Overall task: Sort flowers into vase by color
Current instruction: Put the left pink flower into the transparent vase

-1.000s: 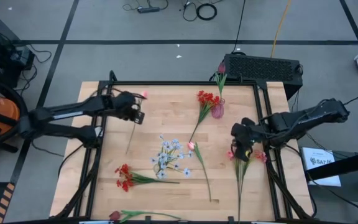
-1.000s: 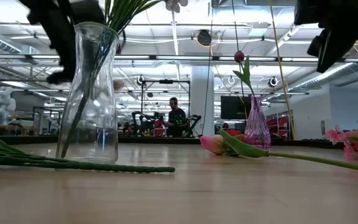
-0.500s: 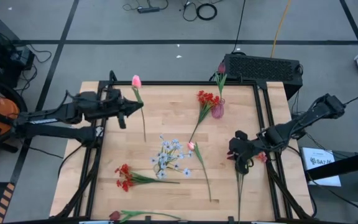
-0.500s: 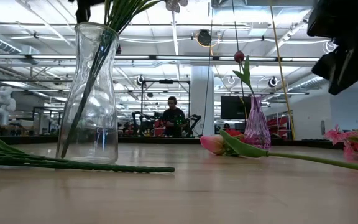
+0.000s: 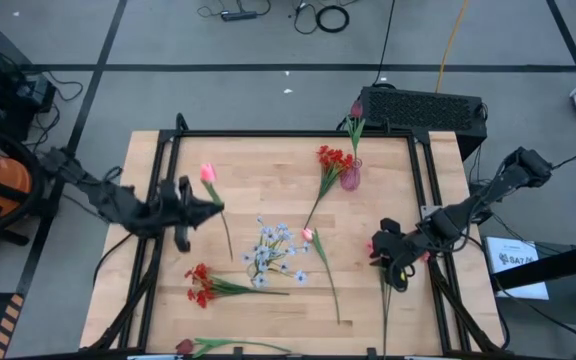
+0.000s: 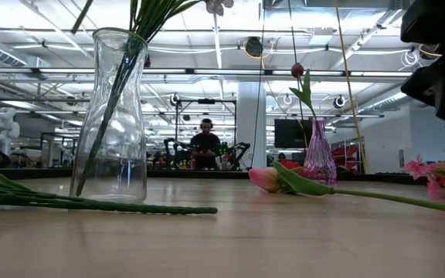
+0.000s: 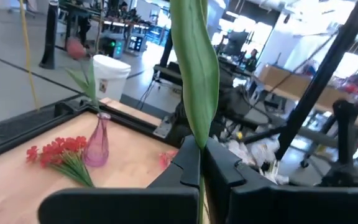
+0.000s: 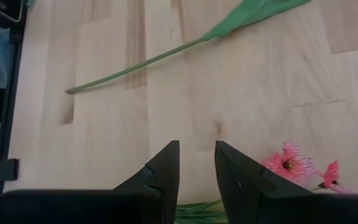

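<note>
My left gripper (image 5: 204, 197) is over the table's left part, shut on a pink tulip (image 5: 207, 172) with a long green stem. My right gripper (image 5: 394, 270) is low at the right edge, its fingers a little apart and empty, beside a pink spray (image 8: 291, 165). A clear glass vase (image 6: 114, 116) holds the pale blue-lavender spray (image 5: 273, 248) by its stems. A small pink vase (image 5: 350, 178) holds a dark red bud (image 5: 356, 108). One red spray (image 5: 333, 158) lies beside the pink vase. Another red spray (image 5: 200, 285) and a pink tulip (image 5: 308, 234) also lie on the table. My left gripper pinches the tulip's stem (image 7: 199, 163) between its two fingers, a little below the bud, where a long leaf (image 7: 194, 68) rises. The fingers come level from the table's left, across the stem. The tulip is lifted clear and tilted, its stem end (image 5: 230, 255) toward the near edge.
A red tulip (image 5: 185, 347) lies at the near edge. A black frame (image 5: 288, 135) rims the wooden table. A black box (image 5: 423, 108) stands behind the far right corner. People sit in the room beyond (image 6: 204, 143).
My left gripper has drawn back toward the table's left and near edges, carrying the pink tulip. Its bud has swung up and then come nearer. My right gripper has gone toward the near edge and down by the pink spray.
</note>
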`<state>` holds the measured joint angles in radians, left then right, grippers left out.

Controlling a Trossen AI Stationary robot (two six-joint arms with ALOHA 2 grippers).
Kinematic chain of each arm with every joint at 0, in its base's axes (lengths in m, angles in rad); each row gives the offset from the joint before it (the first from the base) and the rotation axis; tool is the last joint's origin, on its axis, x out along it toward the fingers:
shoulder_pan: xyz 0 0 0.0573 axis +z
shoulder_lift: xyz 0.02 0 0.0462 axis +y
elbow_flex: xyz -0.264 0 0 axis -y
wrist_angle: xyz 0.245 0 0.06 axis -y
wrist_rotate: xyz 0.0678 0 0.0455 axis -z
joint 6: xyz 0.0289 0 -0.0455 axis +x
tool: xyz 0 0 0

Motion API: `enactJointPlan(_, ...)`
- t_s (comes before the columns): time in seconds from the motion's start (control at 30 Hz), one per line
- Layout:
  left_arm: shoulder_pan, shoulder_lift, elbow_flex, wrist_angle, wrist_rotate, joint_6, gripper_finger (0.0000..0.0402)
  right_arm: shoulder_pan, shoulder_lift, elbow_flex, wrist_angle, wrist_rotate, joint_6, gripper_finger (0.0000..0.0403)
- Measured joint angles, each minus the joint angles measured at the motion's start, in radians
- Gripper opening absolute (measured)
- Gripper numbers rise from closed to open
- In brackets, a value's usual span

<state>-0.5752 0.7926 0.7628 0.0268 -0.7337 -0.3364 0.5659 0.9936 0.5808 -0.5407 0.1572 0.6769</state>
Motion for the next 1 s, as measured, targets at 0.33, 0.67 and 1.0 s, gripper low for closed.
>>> enactJointPlan(0.33,-0.111,0.223,0.000,0.347,-0.160,0.179,0.0001,0.006,0.000,0.000,0.018,0.006,-0.010,0.0093)
enactJointPlan(0.67,-0.111,0.293,0.000,0.385,-0.162,0.186,0.0001,0.006,0.000,0.000,0.034,0.005,-0.034,0.0093)
enactJointPlan(1.0,-0.113,0.415,0.000,0.385,-0.184,0.170,0.0001,0.006,0.000,0.000,0.051,0.005,-0.051,0.0093)
